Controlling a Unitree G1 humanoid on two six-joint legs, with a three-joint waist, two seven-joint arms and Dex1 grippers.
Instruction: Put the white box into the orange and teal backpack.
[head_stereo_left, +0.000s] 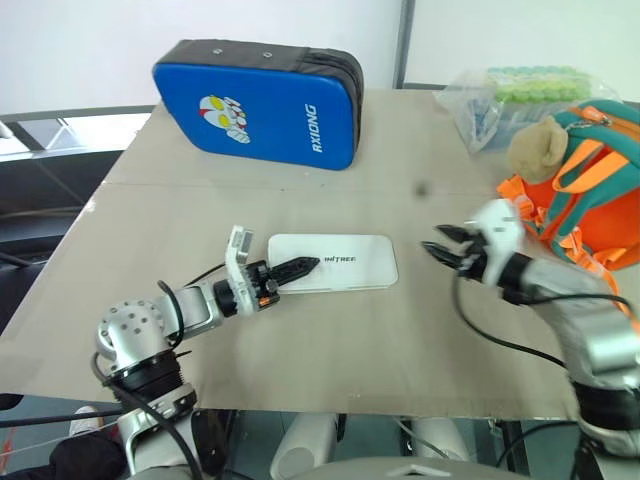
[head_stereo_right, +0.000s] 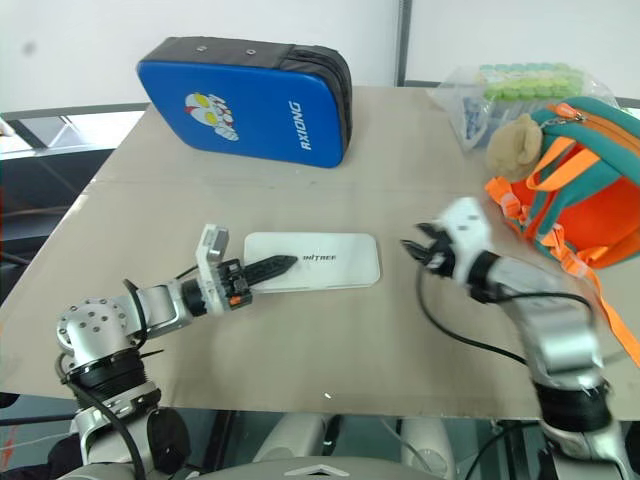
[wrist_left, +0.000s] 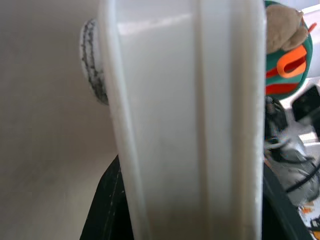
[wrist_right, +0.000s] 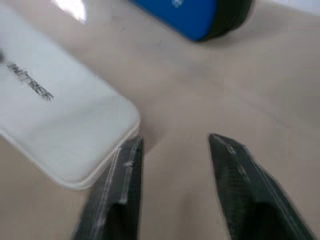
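At left, near edge of bench (head_stereo_left: 150, 190): left gripper (head_stereo_left: 300, 268), jaws around the white box's (head_stereo_left: 350, 262) left end, contact unclear. Box lies flat, mid-bench, positioned for pickup. Far left: blue padded case (head_stereo_left: 265, 105). Right of box: right gripper (head_stereo_left: 445, 250), jaws apart, empty. Far right: orange and teal backpack (head_stereo_left: 590, 180), partly cut off; opening not discernible.

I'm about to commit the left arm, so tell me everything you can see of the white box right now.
The white box is a flat, rounded-corner rectangular case of smooth, glossy plastic with small dark lettering on top. It lies flat on the table, lid closed, long side running across the robot's front, left of the orange and teal backpack. The left gripper reaches over its left end, fingers straddling that edge in the wrist view. The right gripper is open, apart from it.
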